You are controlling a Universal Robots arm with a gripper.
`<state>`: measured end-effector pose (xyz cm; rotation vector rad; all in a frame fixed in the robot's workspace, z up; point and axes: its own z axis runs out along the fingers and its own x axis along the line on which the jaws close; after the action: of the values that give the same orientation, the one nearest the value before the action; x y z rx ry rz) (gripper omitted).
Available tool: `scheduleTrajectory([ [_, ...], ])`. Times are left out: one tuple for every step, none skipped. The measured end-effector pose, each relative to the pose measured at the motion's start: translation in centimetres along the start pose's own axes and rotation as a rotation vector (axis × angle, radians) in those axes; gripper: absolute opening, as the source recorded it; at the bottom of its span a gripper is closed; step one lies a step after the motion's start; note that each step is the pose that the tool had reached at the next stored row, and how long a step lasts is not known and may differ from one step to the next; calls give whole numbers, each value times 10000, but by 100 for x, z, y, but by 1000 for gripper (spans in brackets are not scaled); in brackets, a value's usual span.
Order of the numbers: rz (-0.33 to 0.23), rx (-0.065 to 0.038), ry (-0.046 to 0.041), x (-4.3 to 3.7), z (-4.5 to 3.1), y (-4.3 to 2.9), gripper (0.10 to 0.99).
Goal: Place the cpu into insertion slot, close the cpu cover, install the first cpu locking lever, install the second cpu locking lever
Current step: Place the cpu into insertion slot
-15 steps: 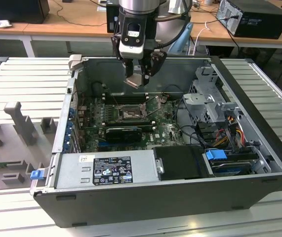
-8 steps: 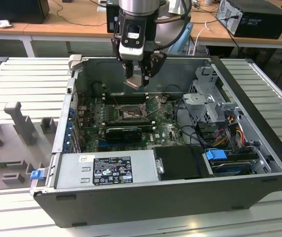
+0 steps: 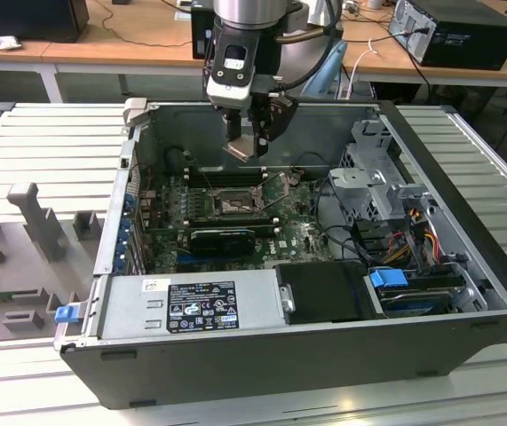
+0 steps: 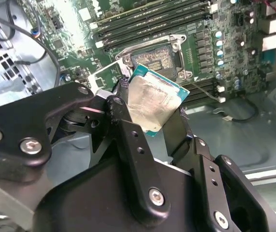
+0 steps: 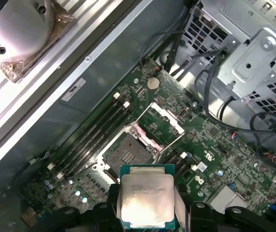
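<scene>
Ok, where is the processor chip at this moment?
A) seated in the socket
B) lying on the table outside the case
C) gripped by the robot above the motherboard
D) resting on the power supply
C: the gripper is clamped on the chip above the motherboard, while the socket lies bare with its cover swung open.

I logged bright, even overhead room light in the exterior view, with the case (image 3: 324, 133) interior in shade. In the second wrist view, glare washed out a motherboard (image 4: 72, 21) corner and sheened the cpu (image 4: 152, 104).
</scene>
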<state>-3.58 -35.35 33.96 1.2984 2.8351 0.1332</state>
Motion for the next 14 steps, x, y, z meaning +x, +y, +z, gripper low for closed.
scheduleTrajectory([
  [149, -2, -13, 0, 1, 0, 529],
  [285, -4, -25, 0, 1, 0, 529],
  [410, -7, -35, 0, 2, 0, 529],
  [524, -8, -46, 0, 2, 0, 529],
  [639, -10, -55, 0, 3, 0, 529],
  [751, -11, -66, 0, 3, 0, 529],
  [862, -14, -75, 0, 4, 0, 529],
  [953, -15, -82, 0, 4, 0, 529],
  [1082, -17, -94, 0, 4, 0, 529],
  [1161, -19, -101, 0, 5, 0, 529],
  [1244, -20, -108, 0, 5, 0, 529],
  [1309, -22, -114, 0, 6, 0, 529],
  [1395, -24, -120, 0, 7, 0, 529],
  [1460, -24, -126, 0, 7, -1, 529],
])
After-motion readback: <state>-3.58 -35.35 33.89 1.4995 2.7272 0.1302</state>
